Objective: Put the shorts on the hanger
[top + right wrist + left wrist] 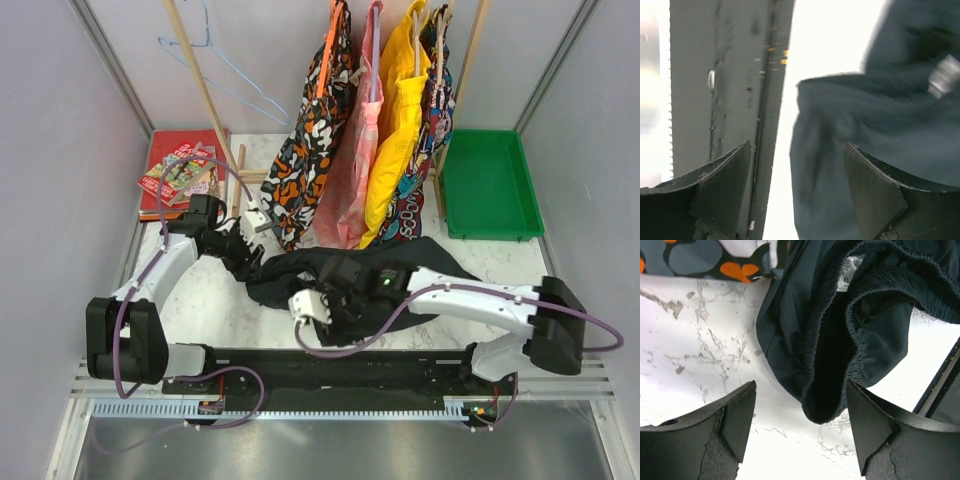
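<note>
Left claw [801, 410] and right claw [797, 172] gape wide, each framing an edge of the shorts [790, 330].

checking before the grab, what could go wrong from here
1. The shorts lie crumpled. The left gripper, open around a folded waistband edge, may pinch only one layer.
2. The patterned garment lies right beside that edge and could get snagged too.
3. The hanger hangs at the back, away from both grippers, and the right gripper is open, holding nothing.

Pale grey walls [60, 120] enclose a white marble-patterned table [215, 300], evenly lit.
</note>
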